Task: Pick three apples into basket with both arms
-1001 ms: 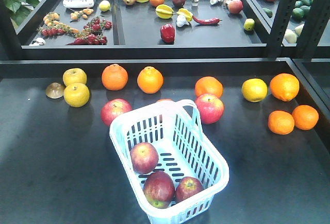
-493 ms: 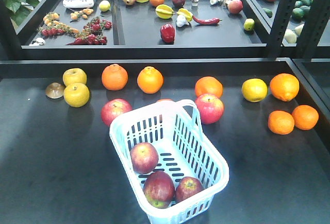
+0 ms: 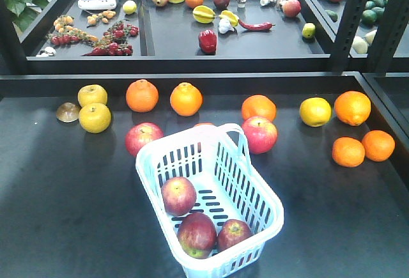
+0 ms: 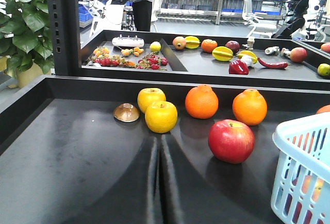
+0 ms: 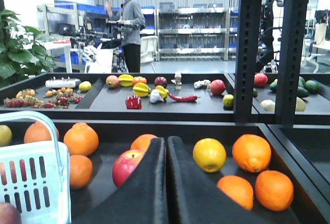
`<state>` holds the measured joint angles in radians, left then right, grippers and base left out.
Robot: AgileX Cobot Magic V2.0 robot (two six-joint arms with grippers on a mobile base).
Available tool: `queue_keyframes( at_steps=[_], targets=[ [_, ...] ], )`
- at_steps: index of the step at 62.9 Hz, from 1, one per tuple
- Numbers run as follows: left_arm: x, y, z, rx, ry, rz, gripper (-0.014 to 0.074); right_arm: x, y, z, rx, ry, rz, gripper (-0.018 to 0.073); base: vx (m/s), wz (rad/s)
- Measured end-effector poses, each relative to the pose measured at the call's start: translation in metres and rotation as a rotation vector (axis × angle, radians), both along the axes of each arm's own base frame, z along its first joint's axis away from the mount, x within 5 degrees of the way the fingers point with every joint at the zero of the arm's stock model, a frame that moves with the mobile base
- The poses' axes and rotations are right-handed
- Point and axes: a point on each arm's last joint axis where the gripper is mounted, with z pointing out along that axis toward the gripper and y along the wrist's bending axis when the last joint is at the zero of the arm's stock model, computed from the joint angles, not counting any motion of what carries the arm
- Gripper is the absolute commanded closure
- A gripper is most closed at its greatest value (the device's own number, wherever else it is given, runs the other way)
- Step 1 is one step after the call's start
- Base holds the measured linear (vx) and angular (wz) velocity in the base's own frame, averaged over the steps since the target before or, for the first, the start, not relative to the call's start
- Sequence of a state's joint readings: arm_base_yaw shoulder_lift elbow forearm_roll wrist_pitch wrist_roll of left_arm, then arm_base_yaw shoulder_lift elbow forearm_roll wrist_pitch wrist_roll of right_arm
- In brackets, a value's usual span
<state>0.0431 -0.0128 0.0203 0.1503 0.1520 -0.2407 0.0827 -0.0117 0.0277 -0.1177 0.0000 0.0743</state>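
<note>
Three apples (image 3: 197, 217) fill the basket (image 3: 271, 211); both hands (image 4: 159, 183) (image 5: 166, 183) closed, empty; further reaching risks tipping it.

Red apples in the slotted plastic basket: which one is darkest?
The dark red apple at the pale blue-white slotted plastic basket's near end, left of its paler neighbour; the third sits behind, pinker.

All I get of my left gripper (image 4: 159, 183) and right gripper (image 5: 166, 183) is matte black tapered fingers, seemingly rubbery.
</note>
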Motion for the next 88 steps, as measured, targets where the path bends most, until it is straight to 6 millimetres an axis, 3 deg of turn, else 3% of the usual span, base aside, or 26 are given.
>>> queue_keyframes(
  at_steps=[88],
  targets=[
    [0.0, 0.0, 0.0, 0.0, 0.0, 0.0, 0.0602, 0.0002, -0.0004, -0.0035, -0.004, 0.038, -0.005, 0.0568, 0.0, 0.0]
  ],
)
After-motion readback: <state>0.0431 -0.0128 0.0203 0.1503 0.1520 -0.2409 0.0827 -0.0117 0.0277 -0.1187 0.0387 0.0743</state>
